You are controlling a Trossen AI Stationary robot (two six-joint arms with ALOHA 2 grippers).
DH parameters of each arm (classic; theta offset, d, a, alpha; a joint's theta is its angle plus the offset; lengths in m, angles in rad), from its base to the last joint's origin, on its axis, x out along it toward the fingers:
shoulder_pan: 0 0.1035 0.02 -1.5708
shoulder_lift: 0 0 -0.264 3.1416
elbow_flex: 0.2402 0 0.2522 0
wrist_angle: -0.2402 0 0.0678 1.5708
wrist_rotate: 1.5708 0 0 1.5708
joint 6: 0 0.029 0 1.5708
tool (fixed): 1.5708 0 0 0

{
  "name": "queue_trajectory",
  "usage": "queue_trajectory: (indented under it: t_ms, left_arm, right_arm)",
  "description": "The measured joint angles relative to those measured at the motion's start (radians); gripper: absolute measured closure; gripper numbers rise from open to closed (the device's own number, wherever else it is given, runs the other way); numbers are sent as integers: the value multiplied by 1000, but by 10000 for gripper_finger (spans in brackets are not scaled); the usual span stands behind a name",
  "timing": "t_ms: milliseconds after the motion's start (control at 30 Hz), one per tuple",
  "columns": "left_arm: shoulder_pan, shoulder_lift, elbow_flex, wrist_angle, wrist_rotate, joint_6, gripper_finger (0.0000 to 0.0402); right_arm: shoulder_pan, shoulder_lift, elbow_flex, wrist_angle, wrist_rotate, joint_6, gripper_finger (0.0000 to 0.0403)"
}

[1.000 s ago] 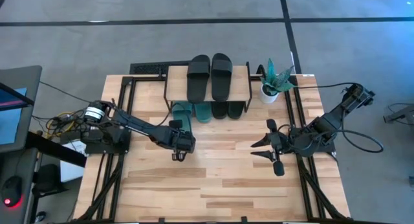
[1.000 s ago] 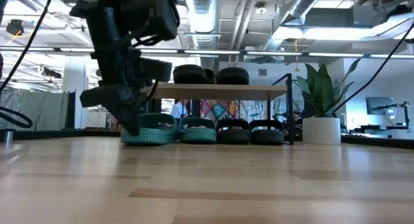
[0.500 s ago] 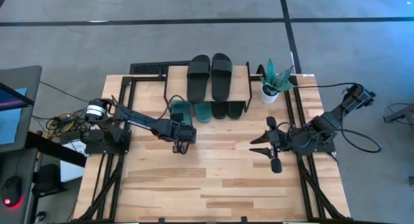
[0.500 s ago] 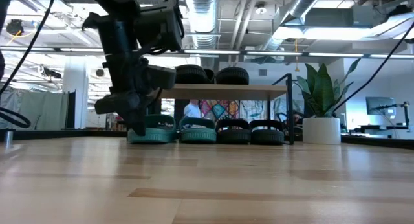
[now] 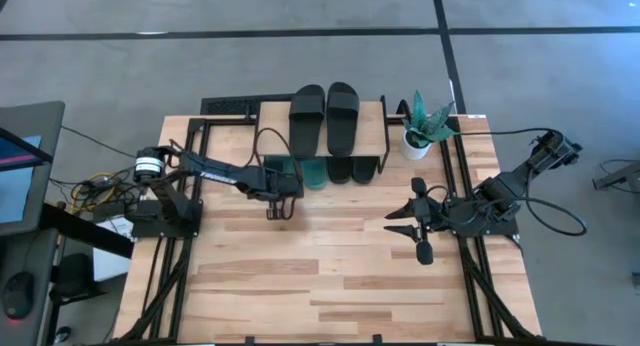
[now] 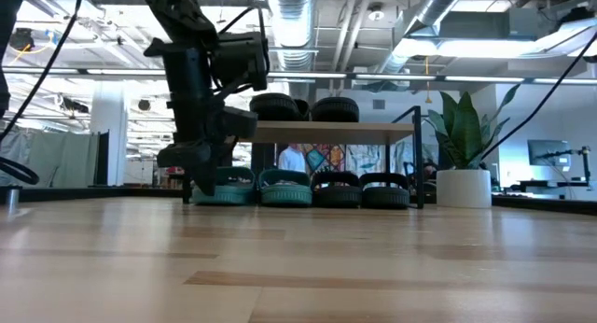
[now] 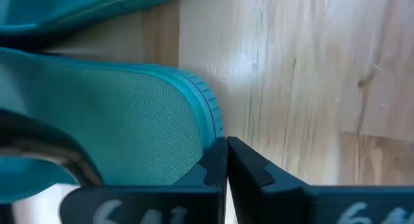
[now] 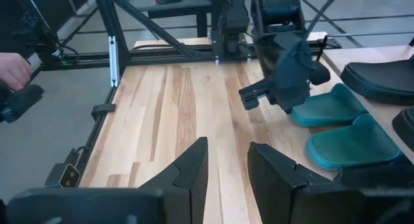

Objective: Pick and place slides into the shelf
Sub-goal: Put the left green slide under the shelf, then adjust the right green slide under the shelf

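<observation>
Left gripper [image 5: 279,208] fingers pressed together, nudging green slide [image 5: 279,169] heel under shelf [image 5: 372,132]; right gripper [image 5: 410,230] spread, waiting aside.

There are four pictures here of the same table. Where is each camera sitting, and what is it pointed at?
High view: above the table, looking straight down; both arms show, left gripper at the shelf, right gripper waiting.
Low view: at tabletop height, looking level at the shelf; the left arm shows.
Left wrist view: on the left arm, close on a green slide; its shut fingers show.
Right wrist view: on the right arm, looking across the table; its open fingers show.
All four show a green slide.
</observation>
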Motion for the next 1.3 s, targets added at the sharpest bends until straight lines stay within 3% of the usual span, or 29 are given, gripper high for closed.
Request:
queue_trajectory:
  t_ms: [500,967,1133,1300]
  left_arm:
    - [43,0,0,60,44,46,401]
    - [-41,-34,0,61,91,-55,401]
    - [-79,-102,0,176,170,-70,401]
    - [-73,-91,0,229,200,-71,401]
  right_arm:
    - [-30,0,0,-6,26,0,305]
    - [-53,0,0,-31,-4,-6,305]
    - [-54,0,0,-47,-3,-9,305]
    - [-54,0,0,-45,-3,-27,305]
